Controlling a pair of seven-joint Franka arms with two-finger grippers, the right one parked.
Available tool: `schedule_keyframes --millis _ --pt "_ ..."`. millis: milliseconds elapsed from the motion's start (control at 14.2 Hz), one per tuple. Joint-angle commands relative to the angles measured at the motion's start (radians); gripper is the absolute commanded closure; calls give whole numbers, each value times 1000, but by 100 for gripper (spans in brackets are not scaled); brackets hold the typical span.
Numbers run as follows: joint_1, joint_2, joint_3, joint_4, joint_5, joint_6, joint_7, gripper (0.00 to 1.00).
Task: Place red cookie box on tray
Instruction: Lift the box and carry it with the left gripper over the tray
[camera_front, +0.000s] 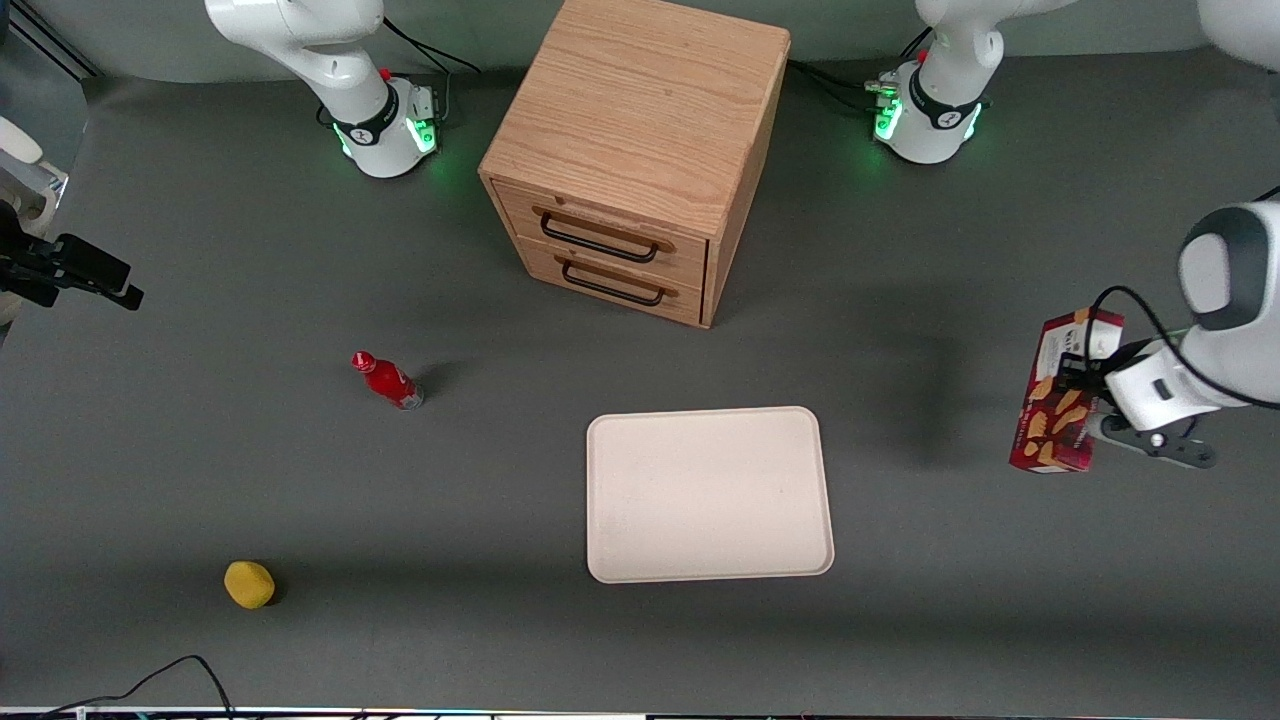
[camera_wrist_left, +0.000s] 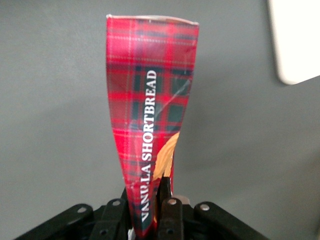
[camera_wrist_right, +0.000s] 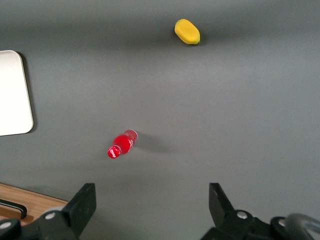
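The red cookie box is a slim dark red box with cookie pictures, held up off the table toward the working arm's end. My left gripper is shut on it. In the left wrist view the box shows red tartan with white lettering, and the black fingers pinch its end. The cream-white tray lies flat near the table's middle, well apart from the box. A corner of the tray also shows in the left wrist view.
A wooden two-drawer cabinet stands farther from the front camera than the tray. A small red bottle and a yellow lemon-like object lie toward the parked arm's end. A black cable runs at the table's near edge.
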Motion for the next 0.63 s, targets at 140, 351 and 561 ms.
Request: schedule_keyframes --millis 140,351,561 --pt "-19 28 -246 188 2 -126 -592 100" --pt "-41 106 -375 174 66 21 -829 100" --pt "-81 241 -397 144 123 212 -864 100"
